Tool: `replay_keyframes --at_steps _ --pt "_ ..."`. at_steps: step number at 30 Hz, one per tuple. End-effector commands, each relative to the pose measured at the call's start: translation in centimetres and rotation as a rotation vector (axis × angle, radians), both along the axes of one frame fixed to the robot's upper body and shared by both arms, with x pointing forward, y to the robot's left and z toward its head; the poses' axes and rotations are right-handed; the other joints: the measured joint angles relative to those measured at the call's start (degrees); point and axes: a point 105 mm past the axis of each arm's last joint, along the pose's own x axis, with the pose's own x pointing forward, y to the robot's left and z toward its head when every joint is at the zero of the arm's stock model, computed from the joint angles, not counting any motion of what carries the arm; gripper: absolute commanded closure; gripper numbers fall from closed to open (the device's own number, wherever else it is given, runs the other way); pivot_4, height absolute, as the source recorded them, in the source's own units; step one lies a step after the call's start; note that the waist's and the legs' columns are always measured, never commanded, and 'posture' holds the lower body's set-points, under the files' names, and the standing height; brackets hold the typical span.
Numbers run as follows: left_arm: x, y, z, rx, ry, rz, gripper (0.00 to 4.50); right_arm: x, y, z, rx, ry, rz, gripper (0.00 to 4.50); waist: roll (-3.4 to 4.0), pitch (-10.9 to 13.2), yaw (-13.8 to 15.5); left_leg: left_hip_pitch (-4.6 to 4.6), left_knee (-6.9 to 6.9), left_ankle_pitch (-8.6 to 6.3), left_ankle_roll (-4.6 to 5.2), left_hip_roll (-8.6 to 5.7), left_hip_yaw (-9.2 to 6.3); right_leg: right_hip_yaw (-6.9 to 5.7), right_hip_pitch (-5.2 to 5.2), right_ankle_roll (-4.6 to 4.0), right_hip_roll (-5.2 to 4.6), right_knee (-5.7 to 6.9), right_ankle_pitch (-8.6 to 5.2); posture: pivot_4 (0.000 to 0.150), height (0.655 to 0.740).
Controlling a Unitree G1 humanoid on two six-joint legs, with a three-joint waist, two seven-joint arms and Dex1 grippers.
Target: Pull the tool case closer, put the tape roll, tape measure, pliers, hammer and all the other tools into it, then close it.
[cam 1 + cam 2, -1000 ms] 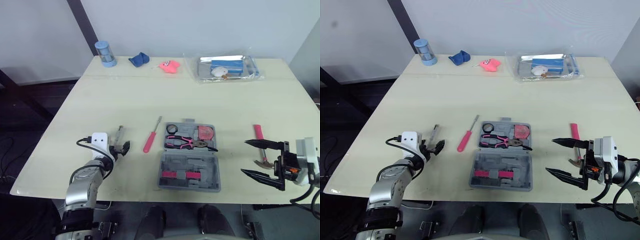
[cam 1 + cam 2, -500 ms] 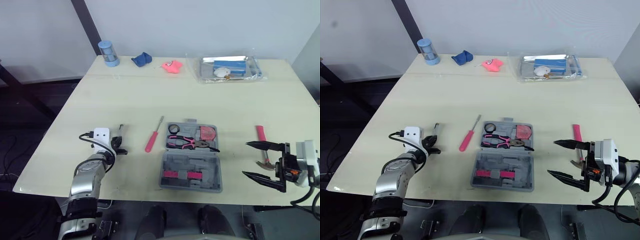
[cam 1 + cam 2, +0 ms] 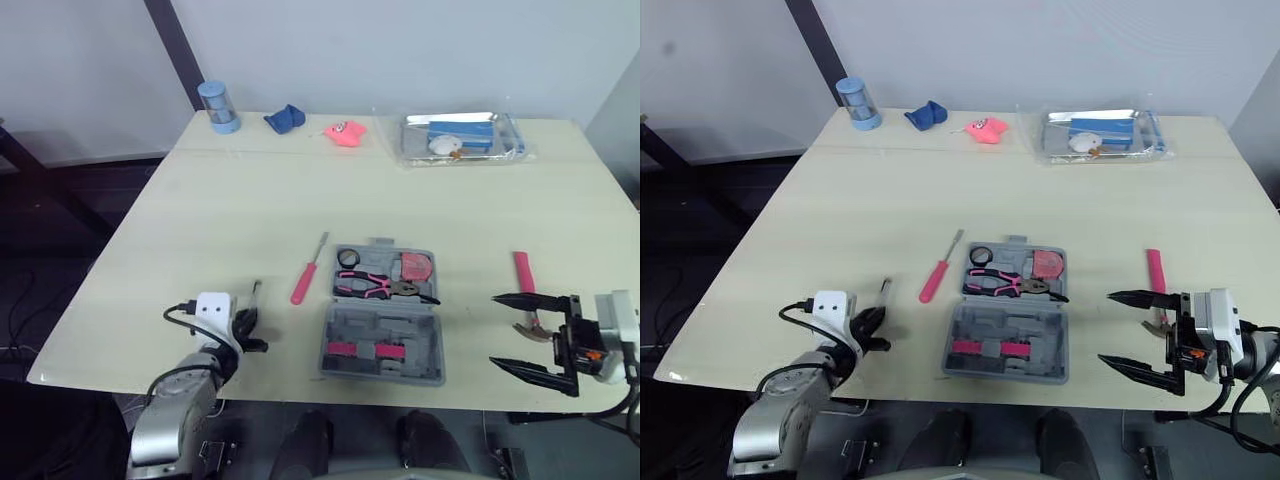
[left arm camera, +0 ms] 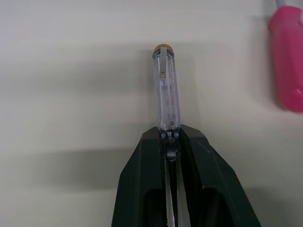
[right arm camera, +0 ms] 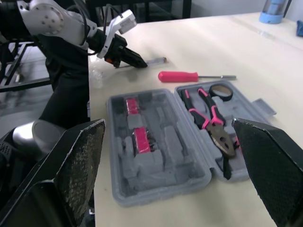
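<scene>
The left end effector [image 4: 169, 135] is clamped on one end of a clear tester [image 4: 165, 90], the rest jutting past its fingertips over the counter [image 3: 250, 200]. A pink screwdriver [image 3: 302, 288] lies just beyond, toward the open case [image 3: 430, 345]. The right end effector [image 3: 494, 330] is spread wide, gripping nothing — the case ahead of its fingertips, the hammer [image 3: 524, 280] just beside its far finger. Pliers [image 3: 375, 287], tape roll [image 3: 346, 258] and tape measure [image 3: 413, 266] sit in the case.

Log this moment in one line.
left gripper: shut on clear tester | right gripper: open, near hammer | case: open, pliers inside | pink screwdriver: on table
</scene>
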Motion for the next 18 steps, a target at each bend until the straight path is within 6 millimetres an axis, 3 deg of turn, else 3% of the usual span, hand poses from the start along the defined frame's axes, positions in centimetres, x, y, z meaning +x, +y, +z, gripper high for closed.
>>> replay_keyframes --at_steps 1,13,18 --pt "-0.80 -0.97 0.04 -0.009 0.008 -0.005 4.48 -0.10 0.03 0.54 -0.012 -0.038 0.022 0.00 0.00 0.0 0.0 0.00 0.00 0.00 0.00 0.00 0.00 0.00 0.00 0.00 0.00 0.00 0.00 0.150 0.7400" --pt "-1.45 -1.59 -0.24 -0.031 0.023 0.021 4.48 -0.04 0.16 0.39 -0.021 -0.042 0.039 0.00 0.01 0.0 0.0 0.00 0.00 0.00 0.00 0.00 0.02 0.01 0.00 0.00 0.00 -0.02 0.00 0.150 0.7400" --pt "-1.52 -1.38 0.12 -0.031 0.000 0.029 2.31 -0.11 0.16 0.39 -0.022 -0.042 0.041 0.00 0.01 0.0 -0.1 -0.01 0.00 0.00 0.00 0.00 0.02 0.01 0.01 0.00 0.00 -0.03 0.00 0.150 0.7400"
